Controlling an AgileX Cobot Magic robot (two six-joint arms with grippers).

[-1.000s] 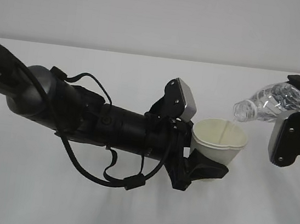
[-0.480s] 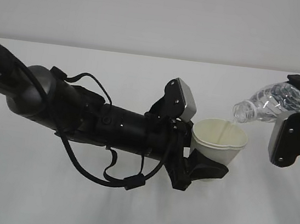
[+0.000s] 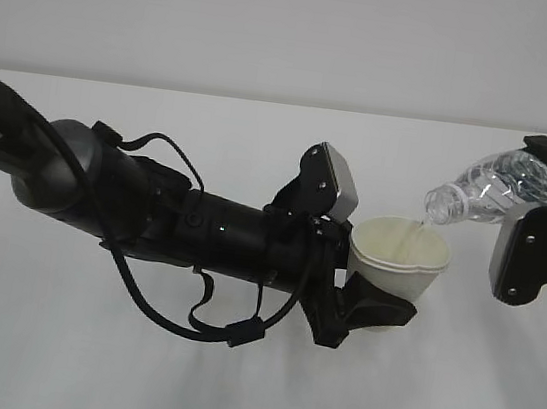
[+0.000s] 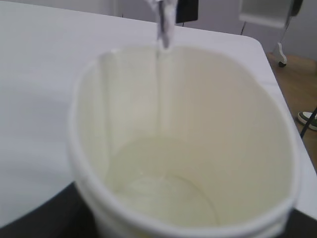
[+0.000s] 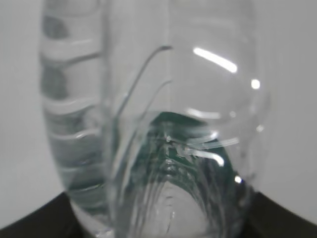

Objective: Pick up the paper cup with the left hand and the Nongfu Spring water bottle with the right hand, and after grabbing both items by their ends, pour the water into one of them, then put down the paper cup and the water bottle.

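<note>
The left hand [image 3: 373,306] grips the tapered white paper cup [image 3: 399,258] upright near its base, its rolled rim squeezed slightly wavy. Right of the cup, the right hand [image 3: 544,215] clamps the ribbed clear water bottle [image 3: 492,190], tilted neck-down toward it; a thin stream of water [image 4: 163,74] falls inside.

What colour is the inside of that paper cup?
Pale cream inside the paper cup, with a white rim; the left wrist view shows it best.
</note>
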